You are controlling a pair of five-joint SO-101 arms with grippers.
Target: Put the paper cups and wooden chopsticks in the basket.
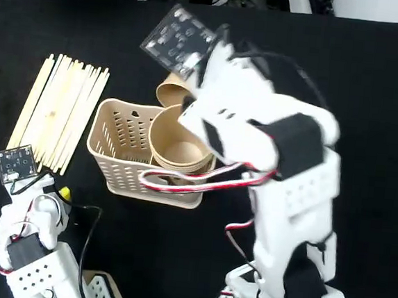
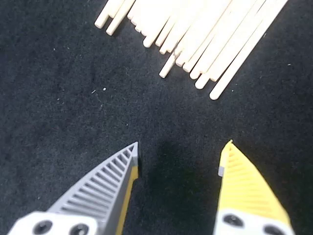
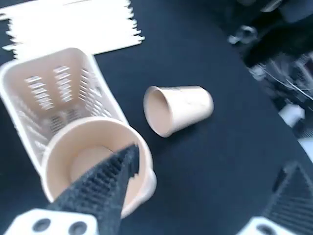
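A beige slotted basket stands mid-table. A paper cup sits upright in its end nearest the right arm. Another paper cup lies on its side on the cloth just beyond the basket. Wooden chopsticks lie in a loose bundle on the far side of the basket from the right arm. My right gripper hangs open above the upright cup and the fallen one, holding nothing. My left gripper is open and empty over bare cloth, a short way from the chopstick ends.
The table is covered in black cloth. The right arm's white body leans over the basket's end and hides part of it. The left arm's base sits at the near corner, with a cable beside it.
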